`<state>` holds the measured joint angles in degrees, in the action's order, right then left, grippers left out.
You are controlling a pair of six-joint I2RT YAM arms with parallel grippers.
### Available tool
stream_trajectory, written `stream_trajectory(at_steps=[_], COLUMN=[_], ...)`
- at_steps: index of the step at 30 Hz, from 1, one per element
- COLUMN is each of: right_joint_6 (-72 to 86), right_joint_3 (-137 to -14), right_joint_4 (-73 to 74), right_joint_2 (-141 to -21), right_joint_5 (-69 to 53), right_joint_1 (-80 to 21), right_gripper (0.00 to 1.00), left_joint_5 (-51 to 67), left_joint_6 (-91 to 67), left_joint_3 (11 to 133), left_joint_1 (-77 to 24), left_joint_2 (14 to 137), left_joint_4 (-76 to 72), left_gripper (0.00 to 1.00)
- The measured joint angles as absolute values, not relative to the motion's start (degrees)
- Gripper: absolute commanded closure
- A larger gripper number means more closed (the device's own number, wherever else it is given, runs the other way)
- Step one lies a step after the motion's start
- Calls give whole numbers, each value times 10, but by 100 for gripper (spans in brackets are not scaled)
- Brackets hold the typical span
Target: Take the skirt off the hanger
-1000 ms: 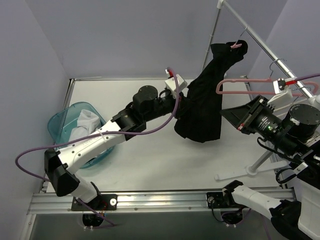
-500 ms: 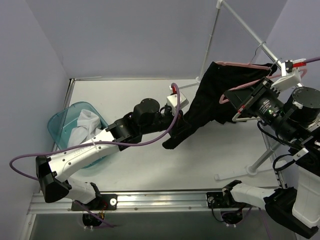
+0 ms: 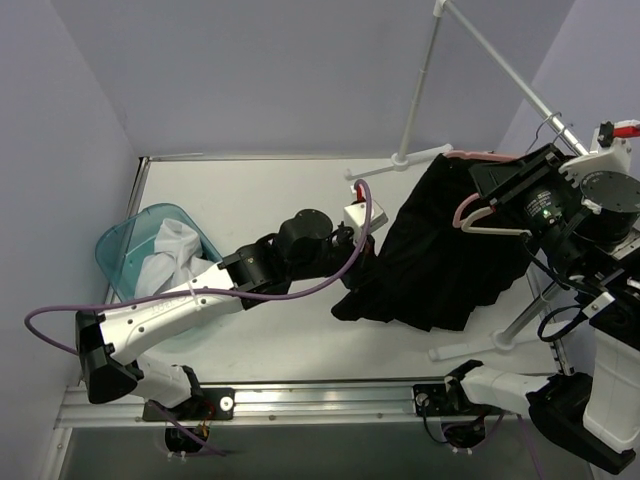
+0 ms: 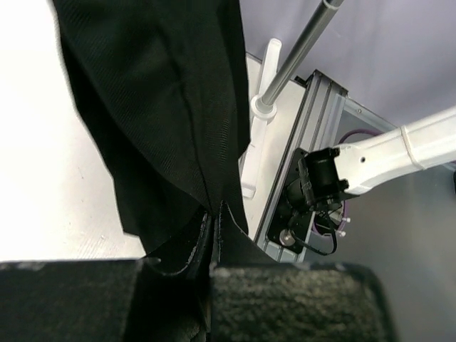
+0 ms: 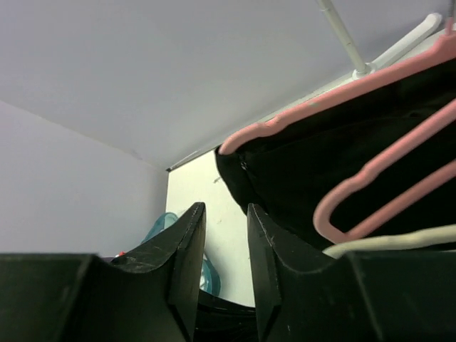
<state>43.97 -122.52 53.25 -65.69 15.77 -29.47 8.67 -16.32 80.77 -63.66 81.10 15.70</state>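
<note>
We see soft, even light from above in the overhead view. The white table top (image 3: 230, 185) is bright without glare. The black fabric skirt (image 3: 440, 260) throws only a faint shadow at its hem, and its folds are nearly lost in the dark cloth. From the left wrist the weave is sharp, but the table washes out to white, and the dark fingers (image 4: 285, 299) of the left gripper (image 4: 211, 246) are a blurred mass. The right gripper (image 5: 223, 214) shows shadowed, soft-edged fingers (image 5: 178, 271), and the pink plastic hanger (image 5: 246, 135) looks slightly soft.

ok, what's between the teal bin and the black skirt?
The left arm, stretched from the teal bin to the black skirt; the top view shows it.
</note>
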Motion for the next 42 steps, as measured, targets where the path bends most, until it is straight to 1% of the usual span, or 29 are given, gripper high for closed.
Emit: stream_trajectory(at_steps=[5, 9, 10, 11, 12, 14, 17, 18, 20, 23, 35, 42], right_joint_6=[444, 438, 437, 436, 436, 438, 448, 451, 460, 466, 475, 483], right_joint_3=[-1207, -1205, -1205, -1205, -1205, -1205, -1205, -1205, -1205, -1205, -1187, -1153], right_joint_4=[526, 515, 512, 510, 506, 503, 503, 503, 504, 504, 471, 447], right_joint_2=[-646, -655, -659, -663, -668, -678, -693, -698, -712, -729, -735, -735], right_joint_5=[180, 188, 191, 195, 203, 216, 240, 247, 264, 277, 298, 296], right_joint_1=[-297, -297, -297, -297, -297, -297, -297, -297, -297, -292, -254, -236], right_gripper=[71, 70, 69, 66, 59, 55, 40, 33, 30, 30, 38, 38], left_joint_5=[87, 88, 89, 90, 91, 92, 92, 92, 93, 93, 93, 96], left_joint_6=[-159, -158, -158, -158, -158, -158, -158, -158, -158, -158, -156, -153], left_joint_3=[855, 862, 862, 862, 862, 862, 862, 862, 862, 862, 855, 852], left_joint_1=[-637, -637, -637, -637, -637, -637, -637, -637, -637, -637, -637, -636], left_joint_2=[844, 856, 857, 858, 858, 858, 858, 858, 858, 858, 858, 858], left_joint_4=[170, 172, 174, 175, 176, 176, 176, 176, 176, 176, 174, 174], left_gripper=[98, 98, 98, 98, 98, 98, 98, 98, 98, 98, 98, 98])
